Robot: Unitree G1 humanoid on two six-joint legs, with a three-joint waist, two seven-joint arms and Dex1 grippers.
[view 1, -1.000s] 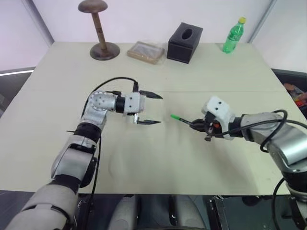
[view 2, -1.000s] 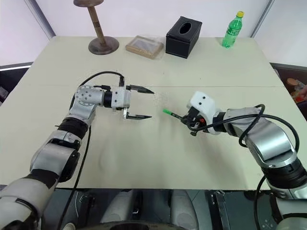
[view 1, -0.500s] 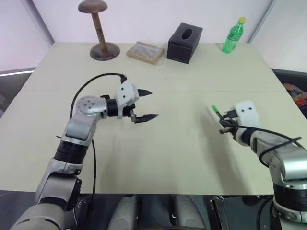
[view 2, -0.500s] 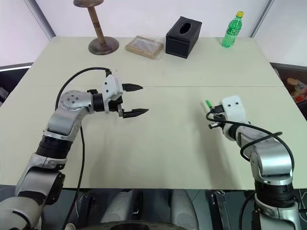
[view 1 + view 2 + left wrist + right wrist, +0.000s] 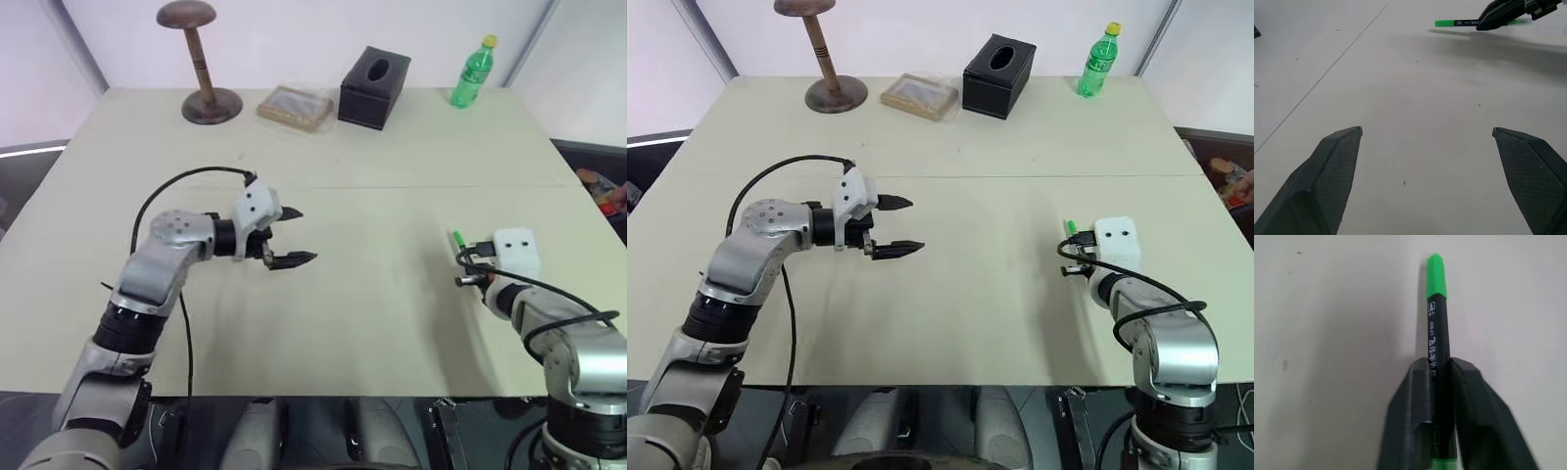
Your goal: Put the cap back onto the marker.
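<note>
One pale table (image 5: 372, 323), white walls (image 5: 294, 39) behind; right pincer (image 5: 1439, 364) grips the marker (image 5: 1436, 323).

You have a pale table (image 5: 372, 323) in front of you, with a thin seam (image 5: 411, 186) running across it from 9 to 3 o'clock. Four things stand in a row along its far edge. At 11 o'clock is a wooden stand (image 5: 202, 69) with a round base, an upright post and a domed top. Near it, towards 12, lies a flat clear-wrapped packet (image 5: 291, 106) with brownish contents. A black tissue box (image 5: 373, 74) sits close beside the packet, oval slot up; you cannot tell whether they touch. At 1 o'clock, apart from the box, a green bottle (image 5: 470, 71) with a yellow cap stands upright.
</note>
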